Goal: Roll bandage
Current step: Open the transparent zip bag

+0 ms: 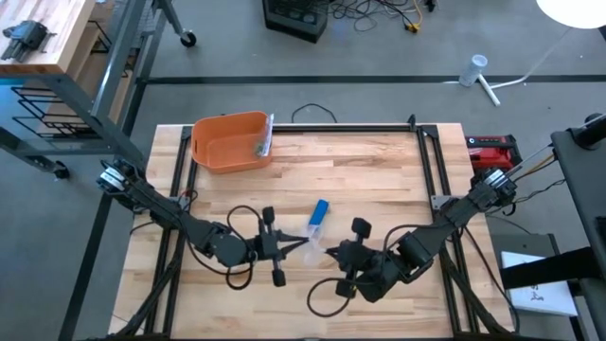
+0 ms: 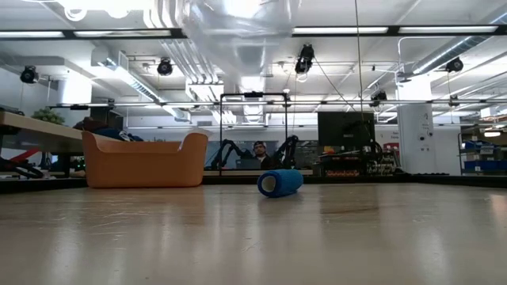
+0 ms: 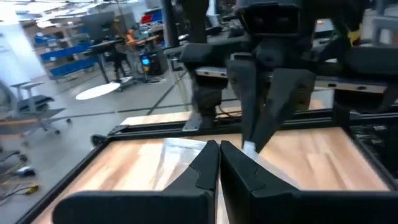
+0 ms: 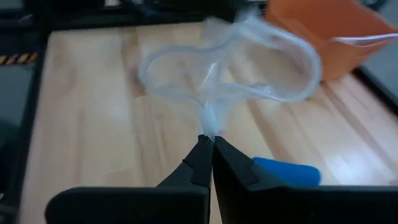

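One blue bandage roll (image 1: 319, 212), axis toward table's far edge.

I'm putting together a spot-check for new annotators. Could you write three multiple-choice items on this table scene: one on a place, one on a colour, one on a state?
1. Where is the orange bin?
A. At the table's far edge
B. Between the grippers
C. On the floor

2. What colour is the bandage roll?
A. Red
B. Blue
C. White

3. What is the right gripper doing?
A. Standing open
B. Shut on the clear plastic wrapper
C. Holding the roll

Key: 1 A, the bin sits far from both arms. 2 B, blue in every view. 3 B, its tips pinch the wrapper, held up off the table.
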